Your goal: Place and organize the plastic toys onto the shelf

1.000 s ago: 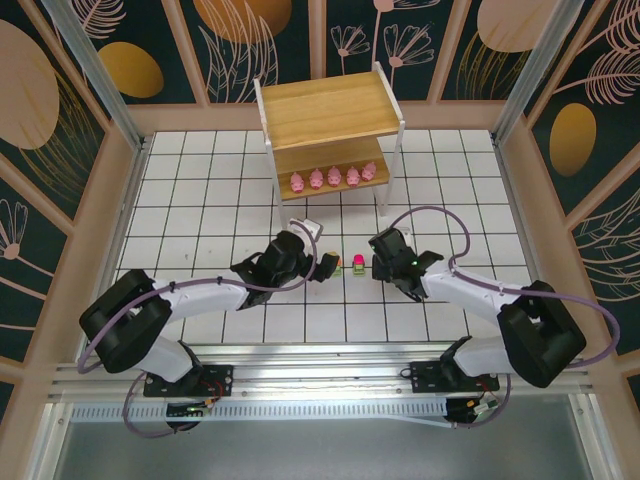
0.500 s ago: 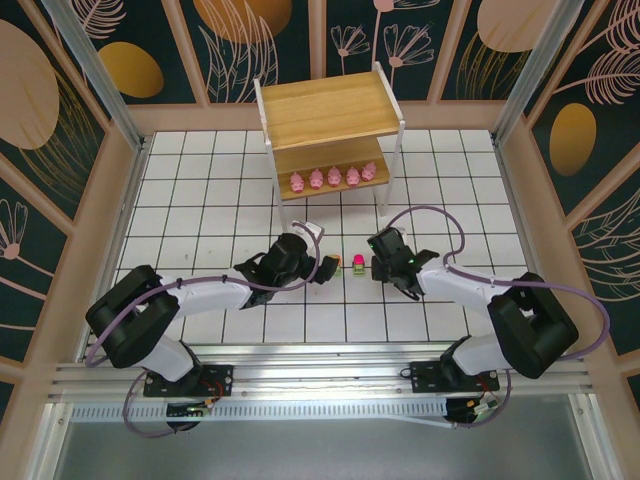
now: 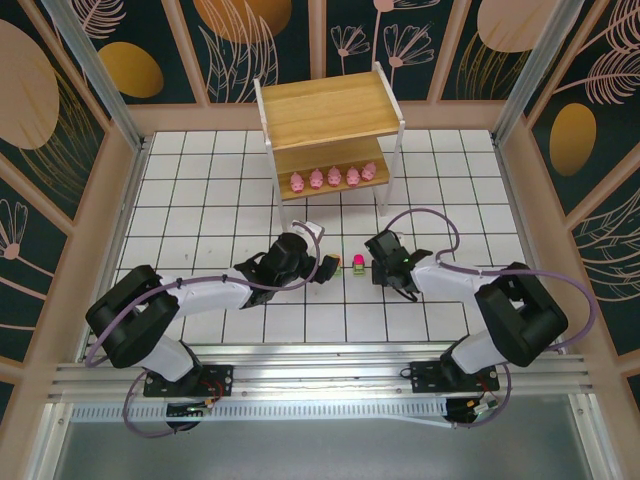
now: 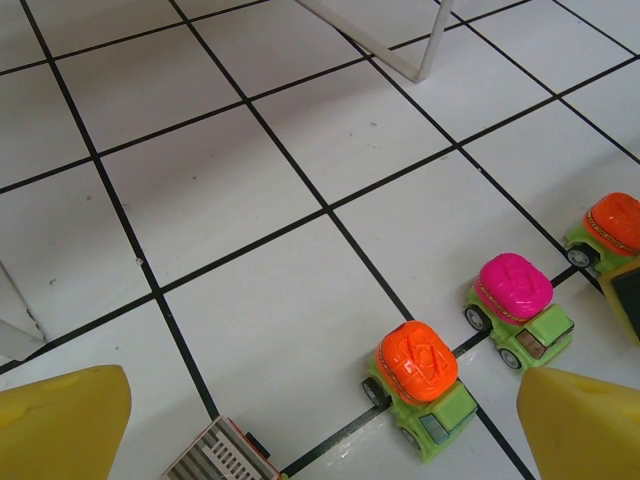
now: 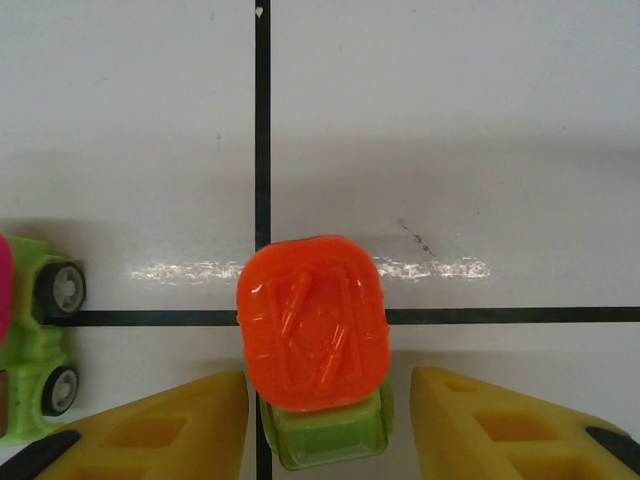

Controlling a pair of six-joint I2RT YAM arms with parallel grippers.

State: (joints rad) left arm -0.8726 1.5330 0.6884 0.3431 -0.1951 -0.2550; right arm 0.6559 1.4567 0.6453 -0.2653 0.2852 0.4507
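— Where's the orange-topped car [image 5: 312, 320]?
— On the tiles [image 5: 450, 120], between the right claw's [image 5: 328, 388] spread fingers, ungrasped; pink car [image 5: 25, 330] at nine o'clock.
— The left claw [image 4: 320, 392]?
— Released too. Pigs [image 3: 332, 178] line the shelf [image 3: 330, 105], twelve o'clock.

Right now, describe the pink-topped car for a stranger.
Find the wooden shelf at the far end. On the tiled table before it stands a row of green cars. Pick the car with the bright pink top; the cars either side have orange tops.

White black-gridded tabletop [image 3: 200, 200], dark floral wall panels [image 3: 40, 130] around
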